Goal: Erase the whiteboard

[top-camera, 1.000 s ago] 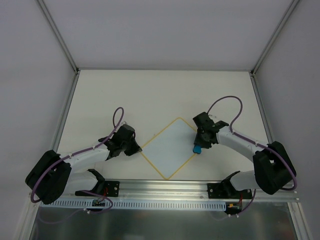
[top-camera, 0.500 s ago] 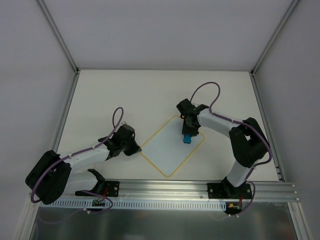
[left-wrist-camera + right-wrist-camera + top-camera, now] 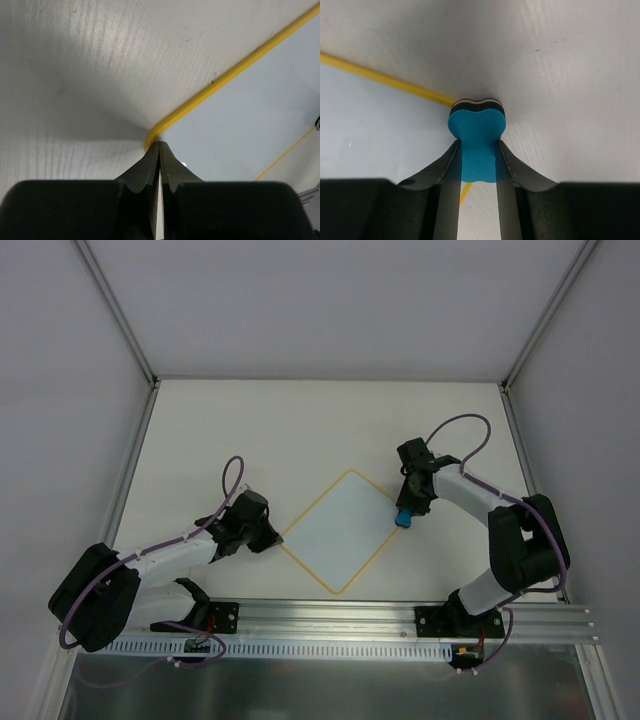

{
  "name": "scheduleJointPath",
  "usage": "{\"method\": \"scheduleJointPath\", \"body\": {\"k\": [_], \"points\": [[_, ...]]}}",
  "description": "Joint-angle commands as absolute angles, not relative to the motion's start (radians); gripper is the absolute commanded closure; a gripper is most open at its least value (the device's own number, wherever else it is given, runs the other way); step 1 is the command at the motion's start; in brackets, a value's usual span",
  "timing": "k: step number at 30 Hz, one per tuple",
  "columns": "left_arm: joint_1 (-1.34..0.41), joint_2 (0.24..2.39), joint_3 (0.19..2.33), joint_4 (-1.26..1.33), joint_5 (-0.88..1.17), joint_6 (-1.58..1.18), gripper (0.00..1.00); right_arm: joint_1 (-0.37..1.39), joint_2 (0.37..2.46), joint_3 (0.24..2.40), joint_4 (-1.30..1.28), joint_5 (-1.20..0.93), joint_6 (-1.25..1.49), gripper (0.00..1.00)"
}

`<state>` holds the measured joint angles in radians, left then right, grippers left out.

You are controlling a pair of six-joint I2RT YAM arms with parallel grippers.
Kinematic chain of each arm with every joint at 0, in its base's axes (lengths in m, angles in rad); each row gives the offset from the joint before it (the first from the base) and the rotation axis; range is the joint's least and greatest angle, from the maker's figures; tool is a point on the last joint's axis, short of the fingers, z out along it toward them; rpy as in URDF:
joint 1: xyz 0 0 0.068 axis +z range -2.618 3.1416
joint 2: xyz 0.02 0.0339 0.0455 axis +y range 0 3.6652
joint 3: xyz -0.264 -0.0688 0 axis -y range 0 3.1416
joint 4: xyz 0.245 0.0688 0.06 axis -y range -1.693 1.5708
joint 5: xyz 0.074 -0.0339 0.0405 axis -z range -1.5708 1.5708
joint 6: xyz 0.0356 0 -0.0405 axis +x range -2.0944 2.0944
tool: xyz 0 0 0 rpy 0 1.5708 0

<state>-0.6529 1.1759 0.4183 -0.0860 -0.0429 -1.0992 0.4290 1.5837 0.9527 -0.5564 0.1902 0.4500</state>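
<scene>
From above, the small blank white rectangular whiteboard with a thin yellow border lies diamond-wise at the centre of the off-white counter. Left wrist view: the left fingers are pressed together at its 9 o'clock corner. Right wrist view: the right fingers clamp a blue eraser block at its 3 o'clock corner.

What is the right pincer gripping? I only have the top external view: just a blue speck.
Observer: The right wrist view shows the right pincer shut on a blue eraser with a black-and-white layered face.
Operator: Any ink near it?
Observer: None shows; the whiteboard looks clean there beside its yellow border.
Operator: And the other arm?
Observer: The left pincer is shut, tips at the board's rounded corner.
</scene>
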Motion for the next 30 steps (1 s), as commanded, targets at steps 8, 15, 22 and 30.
{"method": "scheduleJointPath", "body": {"k": [8, 15, 22, 30], "points": [[-0.646, 1.157, 0.405, -0.152, -0.095, -1.080, 1.00, 0.287, 1.461, 0.931, -0.615, 0.210, 0.325, 1.00], [-0.644, 1.160, 0.469, -0.158, -0.101, -1.029, 1.00, 0.002, 1.422, 0.969, -0.620, 0.201, 0.213, 0.99], [-0.646, 1.190, 0.538, -0.163, -0.092, -0.986, 1.00, -0.155, 1.534, 1.037, -0.614, 0.167, 0.126, 1.00], [-0.644, 1.212, 0.569, -0.166, -0.086, -0.963, 1.00, -0.046, 1.511, 0.986, -0.568, 0.091, 0.112, 1.00]]}}
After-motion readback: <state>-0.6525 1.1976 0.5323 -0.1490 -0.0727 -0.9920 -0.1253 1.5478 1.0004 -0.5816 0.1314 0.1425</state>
